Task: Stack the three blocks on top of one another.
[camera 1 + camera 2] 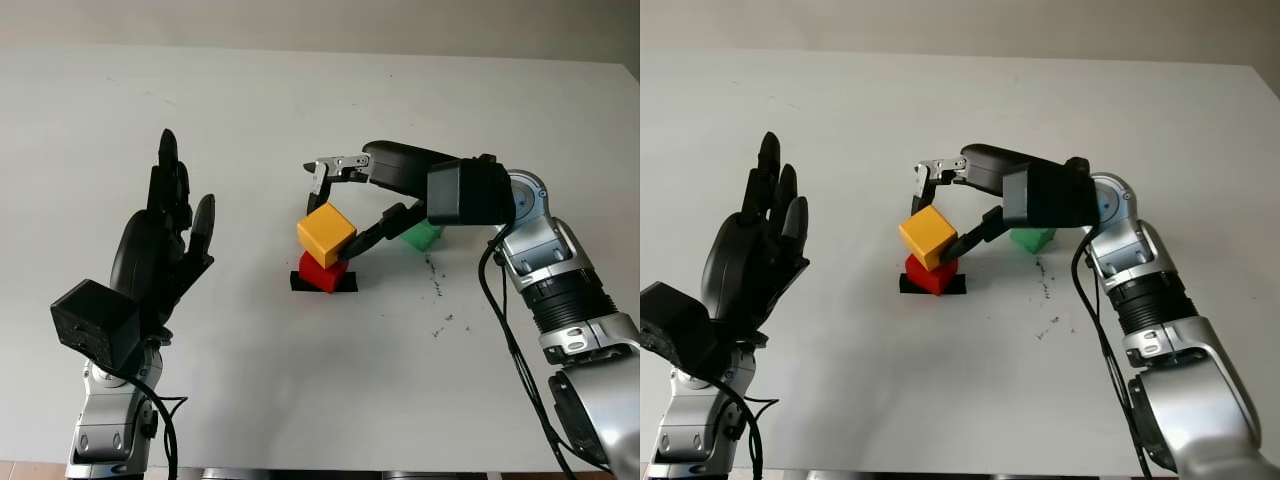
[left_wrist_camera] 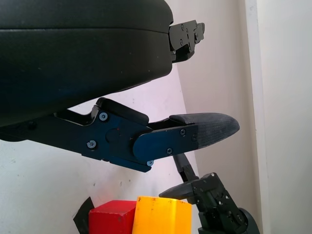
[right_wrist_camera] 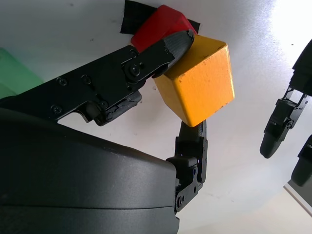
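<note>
1. The biggest risk, as I judged it, was the yellow block point(image 1: 326, 234) toppling off the red block point(image 1: 322, 272). It sat tilted, one corner low over the red top, so letting go before it was level could have tipped it off toward 9 o'clock.
2. A second risk was the red block being shoved off its black tape mark point(image 1: 300, 284), since a finger point(image 3: 173, 43) pressed close to both blocks.
3. The right hand point(image 1: 346, 205) reached in from 3 o'clock, its arm bent at the elbow, fingers closed on the yellow block from opposite faces, one above and one below.
4. The left hand point(image 1: 165, 240) stood raised at 9 o'clock, well apart from the stack, palm upright, open and holding nothing.
5. The green block point(image 1: 423, 236) lay on the table point(image 1: 250, 120) at 3 o'clock of the stack, partly behind the right hand, still to be placed.
</note>
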You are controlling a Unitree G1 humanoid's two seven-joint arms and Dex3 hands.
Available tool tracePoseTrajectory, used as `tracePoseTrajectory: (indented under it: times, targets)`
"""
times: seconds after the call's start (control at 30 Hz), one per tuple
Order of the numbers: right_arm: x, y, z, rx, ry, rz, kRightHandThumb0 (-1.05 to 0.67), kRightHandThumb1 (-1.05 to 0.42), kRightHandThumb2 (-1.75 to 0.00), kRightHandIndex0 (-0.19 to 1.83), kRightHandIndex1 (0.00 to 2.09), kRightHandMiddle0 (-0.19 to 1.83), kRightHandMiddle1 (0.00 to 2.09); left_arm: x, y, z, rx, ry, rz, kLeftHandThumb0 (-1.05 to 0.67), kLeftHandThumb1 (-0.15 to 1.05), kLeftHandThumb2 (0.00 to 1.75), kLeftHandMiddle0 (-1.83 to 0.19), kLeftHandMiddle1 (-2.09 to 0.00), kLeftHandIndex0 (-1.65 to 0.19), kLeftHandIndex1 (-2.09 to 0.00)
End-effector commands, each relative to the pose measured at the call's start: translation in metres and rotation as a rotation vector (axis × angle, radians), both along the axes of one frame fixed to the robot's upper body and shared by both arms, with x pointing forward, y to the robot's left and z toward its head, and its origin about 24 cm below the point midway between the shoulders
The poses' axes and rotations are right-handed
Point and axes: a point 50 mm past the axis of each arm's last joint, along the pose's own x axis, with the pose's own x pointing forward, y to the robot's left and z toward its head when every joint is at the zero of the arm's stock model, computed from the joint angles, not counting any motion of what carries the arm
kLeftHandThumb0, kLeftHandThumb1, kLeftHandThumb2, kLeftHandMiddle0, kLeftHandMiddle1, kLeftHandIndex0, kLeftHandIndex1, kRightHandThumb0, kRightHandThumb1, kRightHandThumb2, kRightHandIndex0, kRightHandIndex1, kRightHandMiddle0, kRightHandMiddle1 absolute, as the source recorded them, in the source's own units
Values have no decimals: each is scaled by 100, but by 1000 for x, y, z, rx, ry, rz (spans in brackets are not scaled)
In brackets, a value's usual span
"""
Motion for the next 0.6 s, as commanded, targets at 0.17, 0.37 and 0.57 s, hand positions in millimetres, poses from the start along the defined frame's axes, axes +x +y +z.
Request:
tracePoseTrajectory:
  times: [0.17, 0.37, 0.57]
  targets:
    - [-3, -4, 3, -54, -81, 20, -39, -94, -5, 10, 4, 21, 118, -4, 1, 4, 4, -13, 10, -68, 105, 57, 19, 0, 19, 0]
    - [-4, -4, 3, -62, -88, 32, -38, -93, -5, 9, 5, 24, 110, -4, 1, 4, 10, -12, 10, -68, 105, 57, 19, 0, 19, 0]
    - [-9, -2, 5, -91, -88, 59, -41, -92, -5, 7, 4, 22, 110, -3, 1, 4, -6, -12, 12, -68, 105, 56, 19, 0, 19, 0]
